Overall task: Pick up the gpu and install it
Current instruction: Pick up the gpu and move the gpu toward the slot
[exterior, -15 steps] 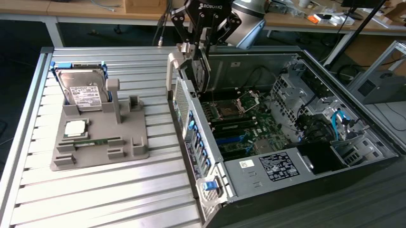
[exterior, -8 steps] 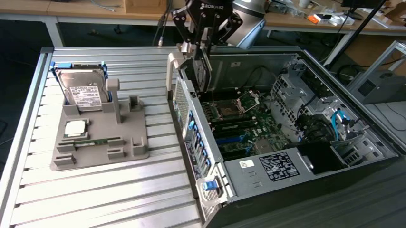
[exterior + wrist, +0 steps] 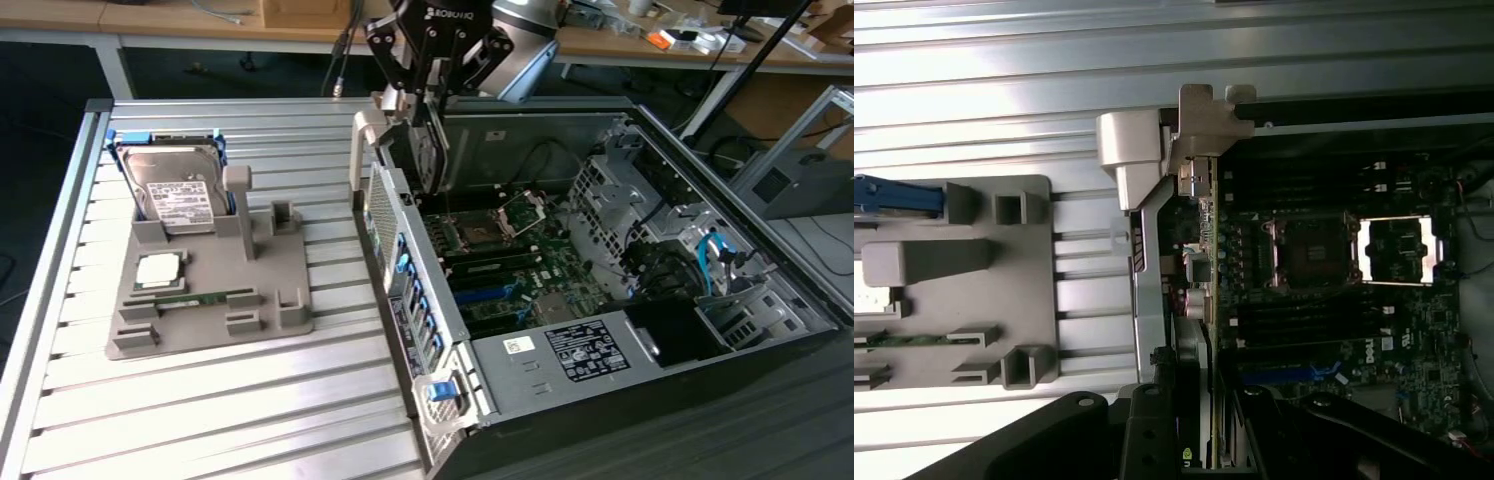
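So the black two-finger robot claw point(image 3: 430, 95) is pinching the gpu point(image 3: 430, 150), a thin flat green-brown circuit card with a silver metal edge bracket, by its top edge. It's hanging upright, edge-on to the exterior view. The card is held in the air above the big open black desktop computer case point(image 3: 747, 300), near the case's perforated back wall, over the green motherboard point(image 3: 514, 270). In the wrist view the claw point(image 3: 1189, 440) is looking straight down the card point(image 3: 1199, 260), with the bracket running beside the case wall. The bottom edge isn't touching a slot, just hovering. The case is taking up the exterior view's right side of the slatted aluminium table point(image 3: 200, 400). Near the table's left edge, a grey plastic parts holder point(image 3: 287, 295) is carrying a boxy silver hard drive with a white label point(image 3: 174, 190), a square silver processor chip point(image 3: 160, 270) and a narrow green memory stick point(image 3: 200, 298).
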Action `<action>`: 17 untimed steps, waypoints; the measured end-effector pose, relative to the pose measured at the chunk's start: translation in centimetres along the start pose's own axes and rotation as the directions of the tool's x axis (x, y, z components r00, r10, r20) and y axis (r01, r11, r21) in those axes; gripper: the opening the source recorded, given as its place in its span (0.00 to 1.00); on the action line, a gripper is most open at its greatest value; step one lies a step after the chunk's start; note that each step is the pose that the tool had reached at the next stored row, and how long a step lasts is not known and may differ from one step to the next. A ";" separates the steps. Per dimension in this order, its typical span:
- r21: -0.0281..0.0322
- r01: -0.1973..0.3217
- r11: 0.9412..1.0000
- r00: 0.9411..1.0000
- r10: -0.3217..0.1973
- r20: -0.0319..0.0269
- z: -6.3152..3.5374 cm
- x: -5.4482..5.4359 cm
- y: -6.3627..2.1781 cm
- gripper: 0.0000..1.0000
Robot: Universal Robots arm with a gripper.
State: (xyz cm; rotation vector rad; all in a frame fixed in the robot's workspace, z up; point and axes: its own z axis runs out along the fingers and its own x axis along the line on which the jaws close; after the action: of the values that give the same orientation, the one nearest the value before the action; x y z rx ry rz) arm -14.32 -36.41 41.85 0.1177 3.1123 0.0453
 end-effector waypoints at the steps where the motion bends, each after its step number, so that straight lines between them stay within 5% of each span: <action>1: 0.000 0.000 1.000 1.000 0.000 0.000 0.00 0.0 0.00 0.27; 17: 0.000 0.000 1.000 1.000 0.000 0.000 0.03 -0.7 0.06 0.27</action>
State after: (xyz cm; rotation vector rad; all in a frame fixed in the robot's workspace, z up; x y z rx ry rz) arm -13.58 -36.41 41.84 0.1176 3.1123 0.0446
